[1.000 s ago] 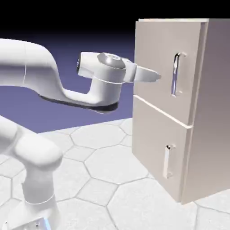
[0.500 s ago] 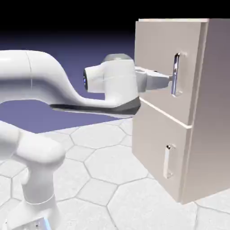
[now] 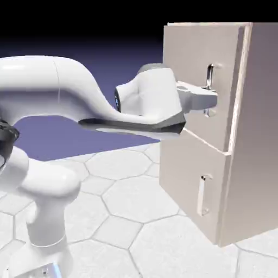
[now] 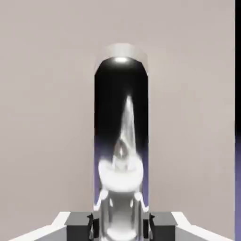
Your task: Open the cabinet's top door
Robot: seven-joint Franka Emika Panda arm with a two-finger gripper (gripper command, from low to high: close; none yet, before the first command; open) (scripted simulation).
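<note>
Hand: closed round top door's handle, a fingertip each side, for pull
Top door: slightly ajar, likely needs wider swing

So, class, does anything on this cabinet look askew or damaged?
No damage shows. Only the top door looks uneven, with a thin gap along its handle-side edge, while the hand grips its handle.

In the exterior view, the arm reaches from the left edge to the cabinet at the right
</note>
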